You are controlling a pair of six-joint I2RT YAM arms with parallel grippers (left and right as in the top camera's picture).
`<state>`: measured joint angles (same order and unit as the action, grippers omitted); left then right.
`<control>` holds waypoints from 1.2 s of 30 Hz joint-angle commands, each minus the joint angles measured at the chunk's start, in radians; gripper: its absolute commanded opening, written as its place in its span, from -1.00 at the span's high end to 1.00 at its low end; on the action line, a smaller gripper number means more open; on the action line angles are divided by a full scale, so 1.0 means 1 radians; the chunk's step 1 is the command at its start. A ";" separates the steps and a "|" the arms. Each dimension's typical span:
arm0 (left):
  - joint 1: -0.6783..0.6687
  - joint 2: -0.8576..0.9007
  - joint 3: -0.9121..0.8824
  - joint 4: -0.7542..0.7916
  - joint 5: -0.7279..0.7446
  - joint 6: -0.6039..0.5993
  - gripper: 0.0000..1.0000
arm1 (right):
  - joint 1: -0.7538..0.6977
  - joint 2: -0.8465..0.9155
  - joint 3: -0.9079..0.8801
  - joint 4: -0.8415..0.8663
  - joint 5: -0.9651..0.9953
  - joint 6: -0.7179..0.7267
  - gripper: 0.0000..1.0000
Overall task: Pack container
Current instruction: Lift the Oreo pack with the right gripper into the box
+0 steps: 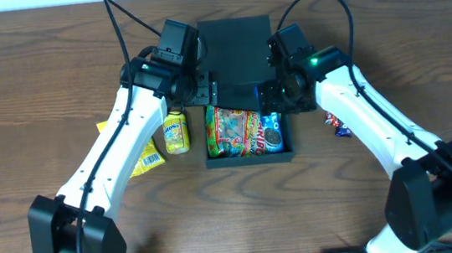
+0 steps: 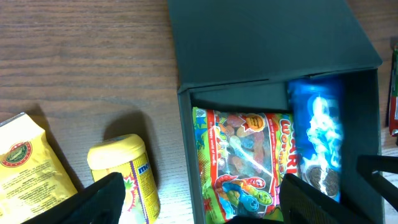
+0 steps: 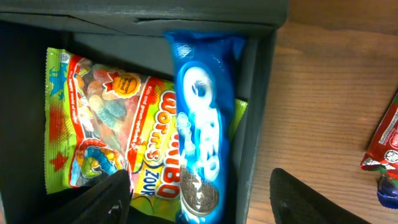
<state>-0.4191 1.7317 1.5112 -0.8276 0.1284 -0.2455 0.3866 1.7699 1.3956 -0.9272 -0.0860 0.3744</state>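
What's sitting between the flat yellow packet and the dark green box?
A small yellow canister sits between the yellow packet and the container; the overhead view shows it best.

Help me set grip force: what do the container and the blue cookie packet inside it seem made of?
Container: probably rigid cardboard or paperboard, matte dark teal; flat panels, crisp folds, no shine. Blue cookie packet: thin glossy plastic film; bright highlights and wrinkles, so likely slippery.
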 commanded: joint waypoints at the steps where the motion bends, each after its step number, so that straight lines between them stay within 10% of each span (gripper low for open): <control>1: 0.014 -0.027 -0.004 -0.010 -0.002 0.018 -0.60 | 0.002 -0.001 -0.002 0.000 0.018 0.006 -0.44; 20: 0.284 -0.140 -0.054 -0.315 -0.145 0.032 -0.73 | -0.009 -0.007 -0.002 -0.011 0.015 -0.051 -0.55; 36: 0.367 -0.233 -0.597 0.207 -0.106 0.055 -0.86 | -0.008 -0.007 -0.002 -0.004 0.014 -0.057 -0.56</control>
<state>-0.0574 1.5051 0.9413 -0.6415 0.0227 -0.2047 0.3855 1.7699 1.3956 -0.9310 -0.0776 0.3286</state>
